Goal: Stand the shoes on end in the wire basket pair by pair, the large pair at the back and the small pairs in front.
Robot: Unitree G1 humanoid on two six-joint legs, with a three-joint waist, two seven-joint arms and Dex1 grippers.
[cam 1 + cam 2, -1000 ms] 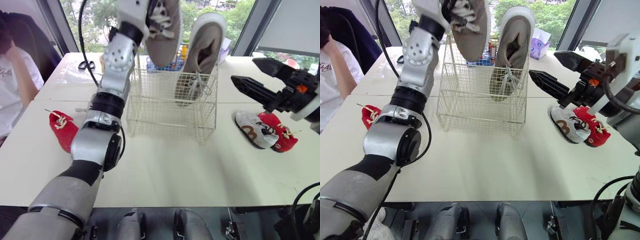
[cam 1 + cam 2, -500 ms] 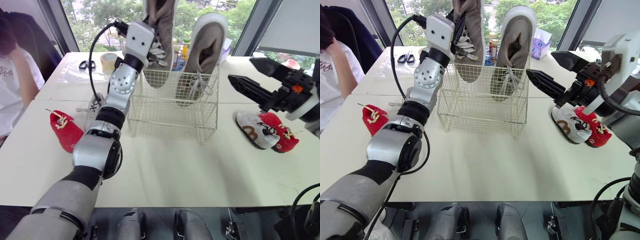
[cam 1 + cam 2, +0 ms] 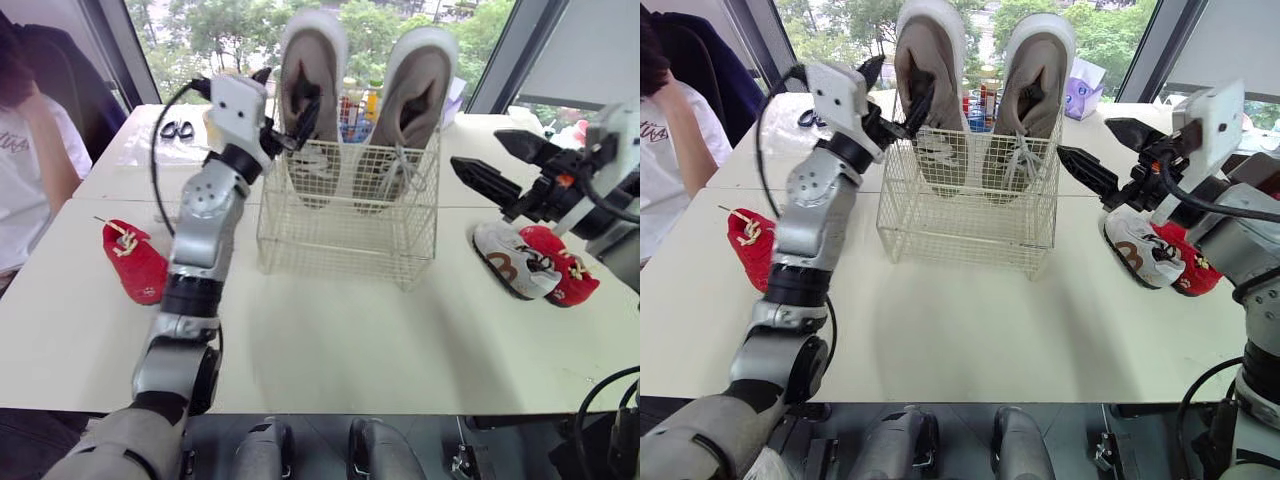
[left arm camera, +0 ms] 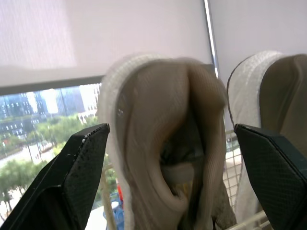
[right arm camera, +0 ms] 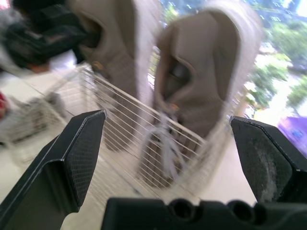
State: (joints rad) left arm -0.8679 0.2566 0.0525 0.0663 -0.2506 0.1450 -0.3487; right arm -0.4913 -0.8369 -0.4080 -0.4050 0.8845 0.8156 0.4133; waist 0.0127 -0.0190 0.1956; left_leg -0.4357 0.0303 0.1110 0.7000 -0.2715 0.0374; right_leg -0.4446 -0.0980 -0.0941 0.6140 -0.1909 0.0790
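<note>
My L gripper (image 4: 171,132) spread wide, flanking tan shoe (image 3: 305,70), upright in wire basket (image 3: 345,230) beside its mate (image 3: 420,75); R gripper (image 3: 478,150) fingers apart too.

We see the wire basket (image 3: 345,235) as thin metal wire under a smooth cream coating. The large shoes (image 3: 420,85) standing in it are soft, matt taupe cloth, almost suede-like, with grainy white rubbery rims and cloth laces. The table (image 3: 340,330) is smooth matt white, the small red shoe (image 3: 133,268) looks like matt fabric with pale cord laces, and the fingers (image 4: 72,177) of the left gripper (image 4: 170,127) and right gripper (image 5: 166,117) are matt black plastic with a fine cross-hatched grain.
</note>
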